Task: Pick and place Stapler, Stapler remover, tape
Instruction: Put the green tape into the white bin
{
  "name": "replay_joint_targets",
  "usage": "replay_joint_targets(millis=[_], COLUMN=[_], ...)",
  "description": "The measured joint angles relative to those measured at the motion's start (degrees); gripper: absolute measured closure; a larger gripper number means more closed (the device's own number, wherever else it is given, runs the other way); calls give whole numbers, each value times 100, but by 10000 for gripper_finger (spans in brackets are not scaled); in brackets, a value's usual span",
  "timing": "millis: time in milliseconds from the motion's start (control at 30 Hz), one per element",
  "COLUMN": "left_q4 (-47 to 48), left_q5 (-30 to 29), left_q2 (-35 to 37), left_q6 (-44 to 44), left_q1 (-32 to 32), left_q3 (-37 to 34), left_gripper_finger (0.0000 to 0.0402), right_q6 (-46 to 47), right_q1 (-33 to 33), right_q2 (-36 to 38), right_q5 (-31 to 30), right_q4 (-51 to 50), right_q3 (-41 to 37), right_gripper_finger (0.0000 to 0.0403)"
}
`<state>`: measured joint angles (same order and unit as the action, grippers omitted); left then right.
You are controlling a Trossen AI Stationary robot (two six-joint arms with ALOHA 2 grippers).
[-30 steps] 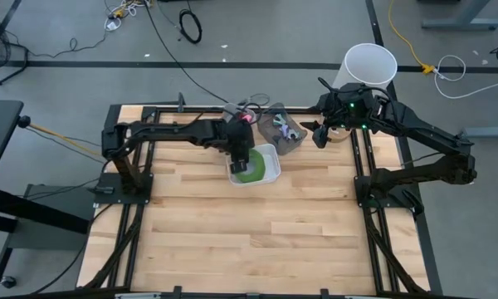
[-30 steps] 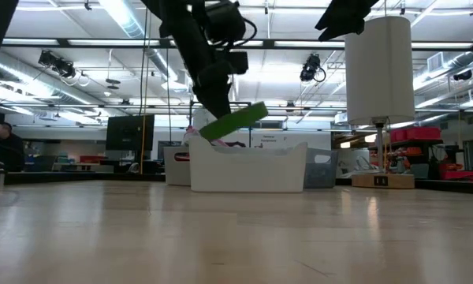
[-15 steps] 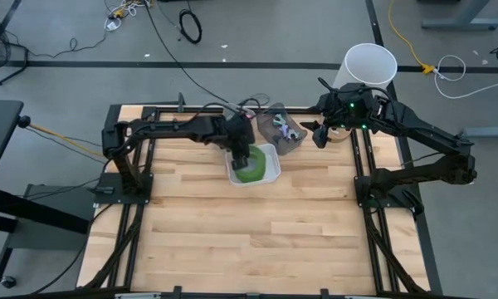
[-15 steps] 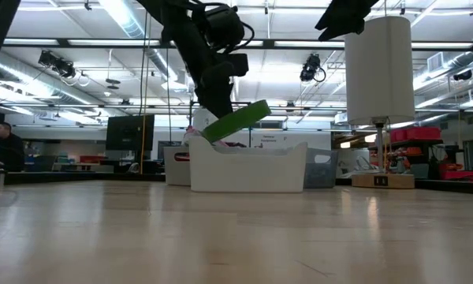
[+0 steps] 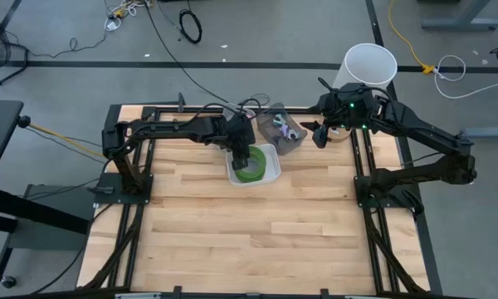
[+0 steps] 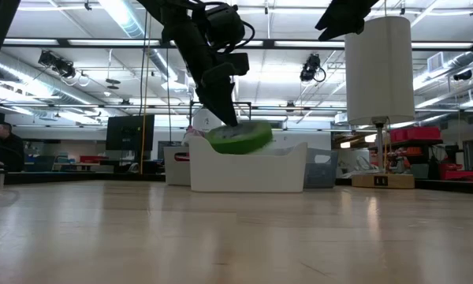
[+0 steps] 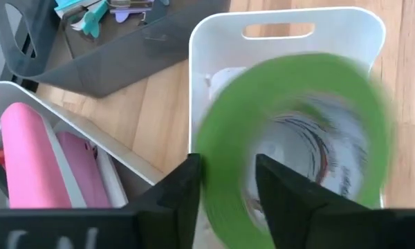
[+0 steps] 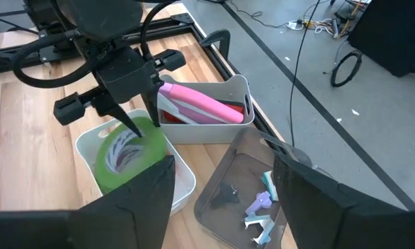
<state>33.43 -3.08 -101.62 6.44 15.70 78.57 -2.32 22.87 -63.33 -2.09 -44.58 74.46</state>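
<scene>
From above, the left gripper (image 5: 242, 157) hung over the white plastic bin (image 5: 270, 173) near the wooden table's (image 5: 249, 232) far edge, the green ring-shaped tape roll (image 5: 250, 167) just below its fingertips. At table height the roll (image 6: 240, 137) sat at the bin's rim. The left wrist view showed its fingers parted — the roll blurred, apparently loose. The right gripper (image 5: 317, 135) waited open by the far right corner.

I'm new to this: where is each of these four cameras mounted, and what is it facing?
High view: overhead, straight down; both arms, white bin.
Low view: table height, facing the room; left arm above green tape.
Left wrist view: on the left arm, past its fingers at the tape.
Right wrist view: on the right arm, over the grey tray toward the left gripper.
All four share the tape.
</scene>
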Motion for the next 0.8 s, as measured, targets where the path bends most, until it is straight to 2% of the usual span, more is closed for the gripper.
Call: replay_joint_targets(millis=[200,367,633,800], left_q4=[13,30,633,763], left_q5=[-75,-76,47,80], left_q2=[0,20,90,92], left_q6=[19,-39,-730,-827], left_q1=[-19,-19,-192,-405], left_q3=[0,1,505,924], left_gripper_finger=[200,174,195,218], right_q6=[3,10,-6,-20], right_q1=[0,0,-33,-239], right_q2=[0,0,0,0], right_q5=[0,0,11,0], right_q4=[0,0,19,156], right_q3=[-1,0,0,0], right_gripper_finger=[158,158,158,160])
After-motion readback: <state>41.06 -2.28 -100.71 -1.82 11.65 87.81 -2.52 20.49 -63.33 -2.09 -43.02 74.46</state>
